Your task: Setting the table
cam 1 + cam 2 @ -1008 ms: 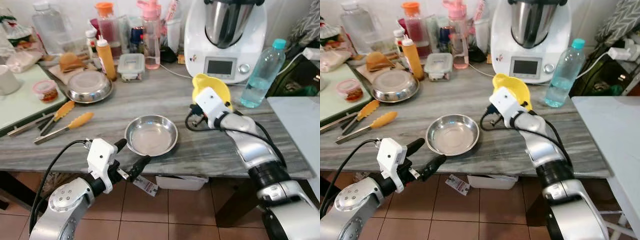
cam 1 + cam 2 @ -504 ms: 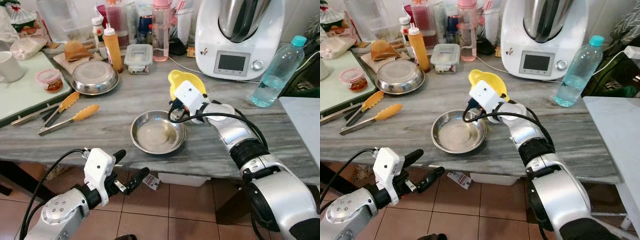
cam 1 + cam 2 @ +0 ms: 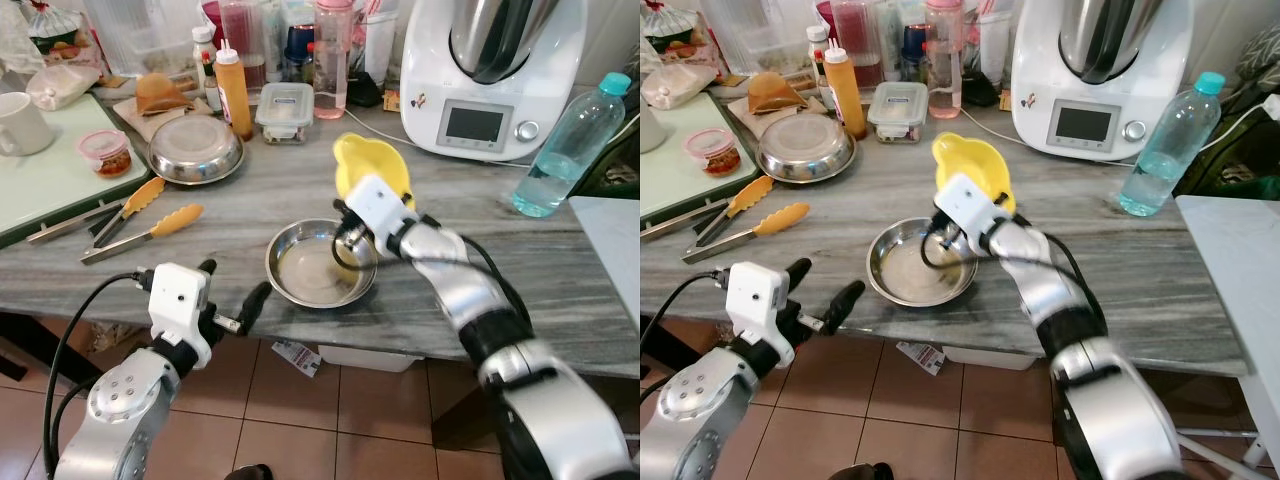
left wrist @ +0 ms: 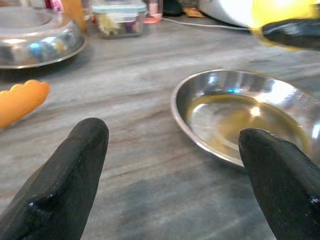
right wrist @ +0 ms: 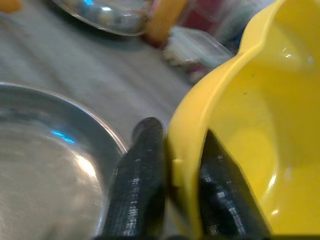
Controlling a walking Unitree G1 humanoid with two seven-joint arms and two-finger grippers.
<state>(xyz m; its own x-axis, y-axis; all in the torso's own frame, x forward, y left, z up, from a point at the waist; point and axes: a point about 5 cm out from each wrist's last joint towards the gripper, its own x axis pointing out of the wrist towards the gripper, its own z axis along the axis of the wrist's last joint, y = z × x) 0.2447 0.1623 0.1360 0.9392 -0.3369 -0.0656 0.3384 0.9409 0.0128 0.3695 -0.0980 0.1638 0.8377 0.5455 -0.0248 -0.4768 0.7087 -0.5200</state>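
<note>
A shallow steel bowl (image 3: 320, 263) sits near the front edge of the grey marble table (image 3: 560, 270). My right gripper (image 5: 175, 145) is shut on the rim of a yellow plastic cup (image 3: 368, 172), one finger outside the wall and one inside. It holds the cup tilted just over the bowl's far right rim. My left gripper (image 3: 232, 285) is open at the table's front edge, left of the bowl. The left wrist view shows both black fingertips (image 4: 65, 175) spread wide, with the steel bowl (image 4: 250, 117) ahead of them.
At the back left are a second steel bowl (image 3: 195, 152), orange-tipped tongs (image 3: 140, 215), a sauce bottle (image 3: 233, 92) and a lidded container (image 3: 285, 105). A white food processor (image 3: 490, 70) and a water bottle (image 3: 565, 140) stand at the back right.
My right arm has carried the yellow cup leftward and nearer, from right of the steel bowl to over its rim. My left gripper has moved a little at the table's edge. The camera has shifted.
</note>
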